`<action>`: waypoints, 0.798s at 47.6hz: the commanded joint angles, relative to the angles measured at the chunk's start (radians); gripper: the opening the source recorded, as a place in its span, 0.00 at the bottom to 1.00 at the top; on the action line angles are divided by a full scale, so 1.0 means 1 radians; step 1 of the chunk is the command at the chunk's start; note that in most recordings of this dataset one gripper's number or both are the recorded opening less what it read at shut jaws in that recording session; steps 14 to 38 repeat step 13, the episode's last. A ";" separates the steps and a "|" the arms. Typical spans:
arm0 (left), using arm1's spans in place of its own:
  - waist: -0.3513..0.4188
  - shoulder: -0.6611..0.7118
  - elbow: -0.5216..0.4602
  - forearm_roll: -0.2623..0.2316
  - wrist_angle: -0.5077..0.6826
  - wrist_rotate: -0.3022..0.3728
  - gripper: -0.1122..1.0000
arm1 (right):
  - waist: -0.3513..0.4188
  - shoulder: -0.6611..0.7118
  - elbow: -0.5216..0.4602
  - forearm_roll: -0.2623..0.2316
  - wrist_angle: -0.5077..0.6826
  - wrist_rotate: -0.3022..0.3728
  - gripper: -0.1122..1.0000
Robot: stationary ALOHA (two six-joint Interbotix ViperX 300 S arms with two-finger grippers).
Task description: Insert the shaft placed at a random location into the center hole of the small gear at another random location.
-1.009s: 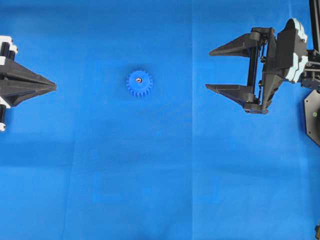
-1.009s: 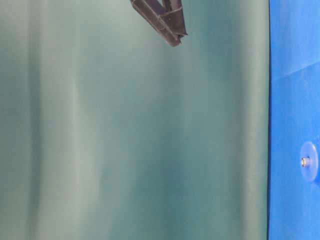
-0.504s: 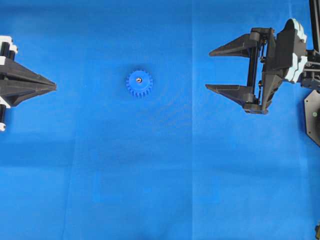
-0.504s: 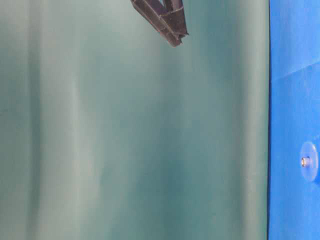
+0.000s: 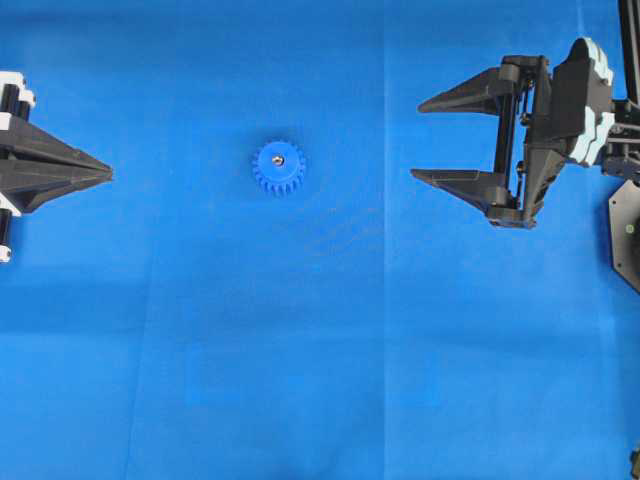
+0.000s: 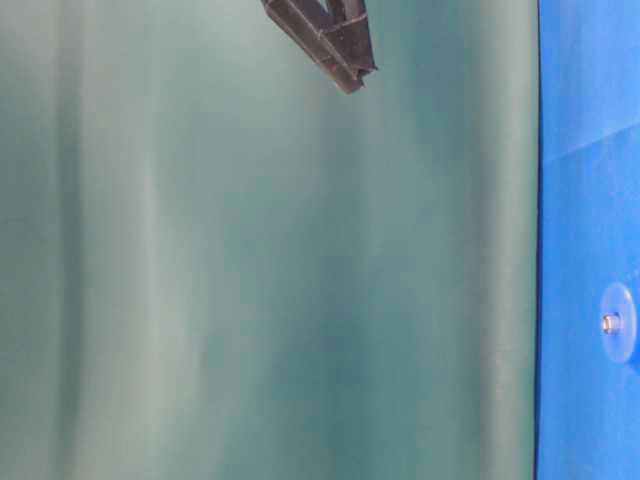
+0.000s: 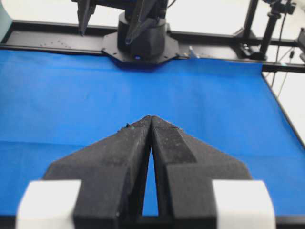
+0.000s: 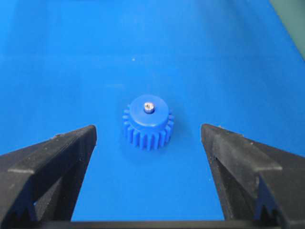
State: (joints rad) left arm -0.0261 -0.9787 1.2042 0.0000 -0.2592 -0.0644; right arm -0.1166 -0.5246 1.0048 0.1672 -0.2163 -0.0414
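You see the small gear (image 5: 278,167), toothed blue plastic, flat on the smooth blue tabletop (image 5: 320,350), the shiny metal shaft (image 5: 278,158) seated in its hub. Your right hand (image 5: 415,138) gapes wide, empty; your left hand (image 5: 108,174) is pinched closed.

Work surface: table covered w/ blue cloth (image 5: 330,350), faint fold lines seen. Directly on it: 1 small gear (image 5: 279,168), blue plastic, laid flat, hub up; shaft (image 5: 278,157) seen as silvery dot at hub centre.
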 commanded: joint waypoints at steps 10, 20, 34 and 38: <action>0.006 0.005 -0.009 0.000 -0.005 0.002 0.10 | 0.002 -0.008 -0.009 0.002 -0.005 0.000 0.83; 0.006 0.005 -0.009 0.000 -0.003 0.002 0.10 | 0.002 -0.008 -0.008 0.002 -0.005 0.000 0.83; 0.006 0.005 -0.009 0.000 -0.003 0.002 0.10 | 0.002 -0.008 -0.008 0.002 -0.005 0.000 0.83; 0.006 0.005 -0.009 0.000 -0.003 0.002 0.10 | 0.002 -0.008 -0.008 0.002 -0.005 0.000 0.83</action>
